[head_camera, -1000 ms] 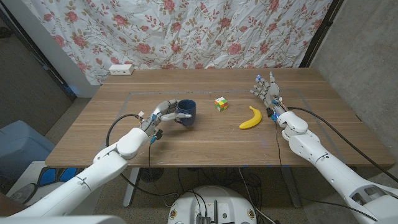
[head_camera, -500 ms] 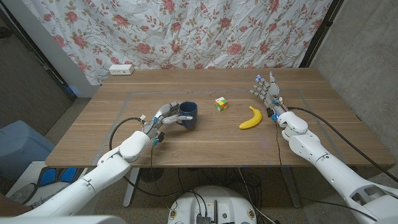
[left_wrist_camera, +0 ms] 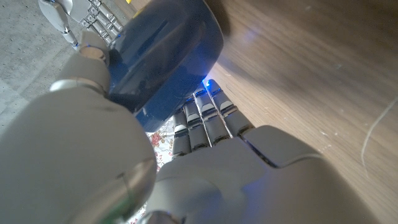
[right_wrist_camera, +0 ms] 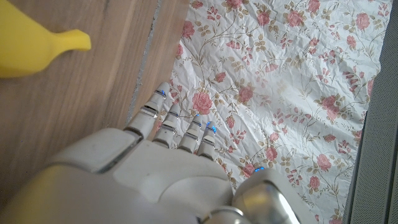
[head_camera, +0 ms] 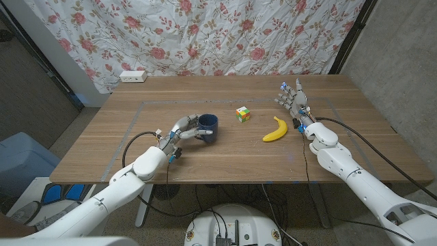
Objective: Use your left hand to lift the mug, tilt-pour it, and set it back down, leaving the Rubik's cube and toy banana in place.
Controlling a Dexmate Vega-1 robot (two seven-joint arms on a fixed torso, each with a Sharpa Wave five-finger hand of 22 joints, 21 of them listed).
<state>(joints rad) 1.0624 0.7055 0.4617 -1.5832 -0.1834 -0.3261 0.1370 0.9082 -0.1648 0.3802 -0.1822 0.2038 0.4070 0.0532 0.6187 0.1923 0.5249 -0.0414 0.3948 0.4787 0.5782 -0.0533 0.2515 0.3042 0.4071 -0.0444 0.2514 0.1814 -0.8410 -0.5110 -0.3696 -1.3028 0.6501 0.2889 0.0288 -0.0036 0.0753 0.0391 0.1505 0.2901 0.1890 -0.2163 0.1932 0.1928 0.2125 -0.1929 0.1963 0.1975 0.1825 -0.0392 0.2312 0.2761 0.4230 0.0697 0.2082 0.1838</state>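
Note:
A dark blue mug [head_camera: 209,128] stands upright on the wooden table [head_camera: 225,154], left of centre. My left hand [head_camera: 181,130] grips it from the left, fingers wrapped on its side. In the left wrist view the mug [left_wrist_camera: 165,56] sits between the thumb and the fingers [left_wrist_camera: 208,118] of that hand [left_wrist_camera: 205,168]. The Rubik's cube [head_camera: 243,114] lies right of the mug and the yellow toy banana [head_camera: 275,129] further right. My right hand [head_camera: 295,99] stands beyond the banana, fingers spread, holding nothing. The right wrist view shows the banana's tip [right_wrist_camera: 37,43] beside that hand [right_wrist_camera: 155,168].
A white power strip [head_camera: 133,76] lies at the table's far left edge. A floral curtain [head_camera: 205,34] hangs behind the table. A blue bin [head_camera: 24,160] stands on the floor to the left. Cables trail from both arms over the near table.
My left hand and the mug have shifted slightly to the right and nearer, with the fingers opening slightly round the mug. The right hand, cube and banana have not moved.

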